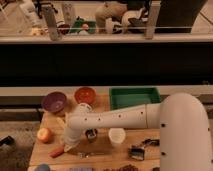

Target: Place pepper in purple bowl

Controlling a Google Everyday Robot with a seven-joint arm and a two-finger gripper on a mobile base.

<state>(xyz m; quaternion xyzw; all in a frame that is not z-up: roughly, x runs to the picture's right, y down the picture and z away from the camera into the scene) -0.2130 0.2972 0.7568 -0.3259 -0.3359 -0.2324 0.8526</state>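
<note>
The pepper (pixel 56 151), long, slim and red-orange, lies on the wooden table near its front left. My gripper (pixel 67 145) is at the end of the white arm, low over the table, right at the pepper's right end. The gripper's tip shows below the wrist, but I cannot tell whether it touches the pepper. The purple bowl (pixel 54 101) stands at the table's back left, well apart from the pepper.
An orange-red bowl (pixel 85 95) sits right of the purple one, and a green tray (pixel 134 97) at the back right. A red-yellow apple (pixel 44 134) lies left of the gripper. A white cup (pixel 116 136), a fork (pixel 92 154) and small dark items (pixel 137 151) lie at the front.
</note>
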